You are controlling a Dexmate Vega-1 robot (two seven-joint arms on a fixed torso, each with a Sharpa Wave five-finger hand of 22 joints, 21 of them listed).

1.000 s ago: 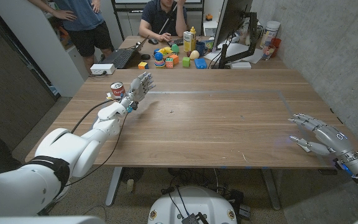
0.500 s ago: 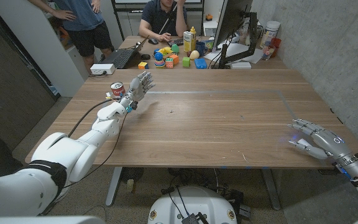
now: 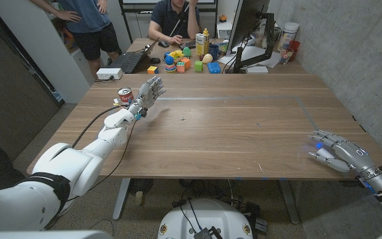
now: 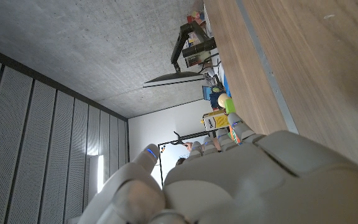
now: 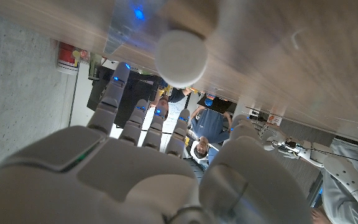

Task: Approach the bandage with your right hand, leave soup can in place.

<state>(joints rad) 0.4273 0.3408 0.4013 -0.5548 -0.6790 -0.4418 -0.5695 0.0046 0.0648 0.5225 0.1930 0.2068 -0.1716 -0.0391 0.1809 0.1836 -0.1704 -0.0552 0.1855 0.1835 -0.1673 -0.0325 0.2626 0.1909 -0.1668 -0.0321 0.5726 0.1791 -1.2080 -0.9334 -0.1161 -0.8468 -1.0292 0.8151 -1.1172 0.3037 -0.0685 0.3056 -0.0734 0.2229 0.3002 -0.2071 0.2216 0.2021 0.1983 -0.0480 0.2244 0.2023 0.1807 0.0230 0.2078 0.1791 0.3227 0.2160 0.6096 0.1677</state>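
Observation:
The soup can, red with a white label, stands upright at the table's far left. My left hand is just beside it with fingers raised and spread, holding nothing; its palm shows in the left wrist view. My right hand hovers low at the table's right edge with fingers apart and nothing in them. In the right wrist view a blurred, white, round thing, perhaps the bandage roll, sits on the wood just beyond my fingers. The head view gives only a pale patch at those fingertips.
The table's right edge runs close by my right hand, with a concrete wall past it. At the far end stand a monitor, a laptop and several coloured toys. Two people are behind the table.
My right hand has slid a little toward the table's near edge and sunk lower. The left hand and the soup can have not moved.

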